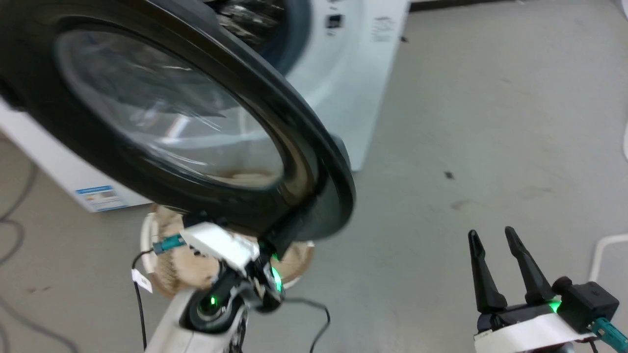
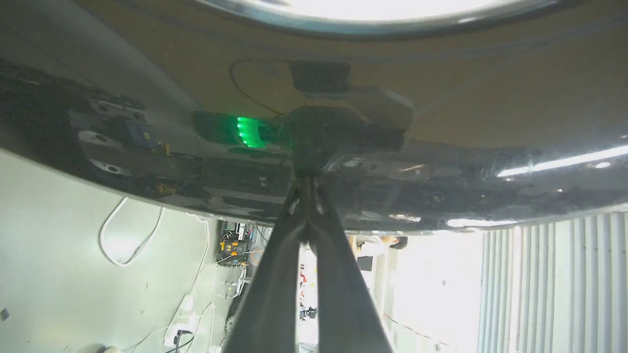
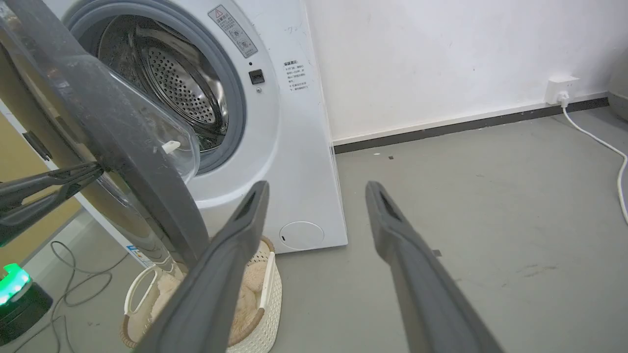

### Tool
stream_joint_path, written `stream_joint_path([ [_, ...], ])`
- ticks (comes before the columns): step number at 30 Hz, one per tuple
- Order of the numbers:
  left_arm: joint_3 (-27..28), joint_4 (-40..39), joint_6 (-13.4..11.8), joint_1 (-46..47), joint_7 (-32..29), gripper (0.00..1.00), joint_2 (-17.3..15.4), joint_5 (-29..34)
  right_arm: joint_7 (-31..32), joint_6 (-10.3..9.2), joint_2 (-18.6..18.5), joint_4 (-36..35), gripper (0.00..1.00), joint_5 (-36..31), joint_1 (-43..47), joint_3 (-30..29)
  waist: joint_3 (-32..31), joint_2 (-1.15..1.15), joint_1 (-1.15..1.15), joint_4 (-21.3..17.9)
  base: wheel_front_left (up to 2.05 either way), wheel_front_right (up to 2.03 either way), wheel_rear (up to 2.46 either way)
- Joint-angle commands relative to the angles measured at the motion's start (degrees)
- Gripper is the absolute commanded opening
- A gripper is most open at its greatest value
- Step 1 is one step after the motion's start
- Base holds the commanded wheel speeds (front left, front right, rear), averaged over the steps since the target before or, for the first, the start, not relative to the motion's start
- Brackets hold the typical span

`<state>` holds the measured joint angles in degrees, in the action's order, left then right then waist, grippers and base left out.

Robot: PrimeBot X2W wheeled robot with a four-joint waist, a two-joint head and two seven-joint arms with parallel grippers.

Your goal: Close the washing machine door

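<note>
The washing machine door [image 1: 314, 147] stands half open, its black rim and glass bowl [image 1: 162, 113] looming large in the head view. My left gripper [image 2: 306, 182] is shut with nothing between its fingers, and its tips press on the door's glossy outer rim [image 2: 441, 196]. In the right wrist view the left gripper [image 3: 95, 171] touches the door [image 3: 132, 162] from outside. The white washing machine [image 3: 289, 147] shows its grey gasket and steel drum [image 3: 181, 83] behind the door. My right gripper [image 1: 491, 234] hangs open over the bare floor, well right of the door, its fingers [image 3: 235, 255] spread wide.
A white woven laundry basket [image 3: 267, 299] with beige cloth sits on the floor under the door, seen also in the head view [image 1: 300, 259]. Cables [image 1: 14, 230] lie at the left. A white cord [image 3: 603, 147] runs from a wall socket [image 3: 559, 88]. A person [image 2: 378, 242] stands far off.
</note>
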<state>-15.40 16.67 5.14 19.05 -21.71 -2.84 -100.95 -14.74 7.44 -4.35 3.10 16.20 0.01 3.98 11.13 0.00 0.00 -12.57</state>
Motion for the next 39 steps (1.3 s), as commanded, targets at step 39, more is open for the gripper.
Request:
stream_joint_path([
  [39, -10.75, -3.35, -1.41, -7.78, 35.24, 0.00, -21.85, 48.77, -0.26, 0.05, -0.55, 0.46, 1.00, 0.05, 1.93, 0.32, -8.07, 0.00, 0.00, 9.26, 0.00, 0.00, 0.00],
])
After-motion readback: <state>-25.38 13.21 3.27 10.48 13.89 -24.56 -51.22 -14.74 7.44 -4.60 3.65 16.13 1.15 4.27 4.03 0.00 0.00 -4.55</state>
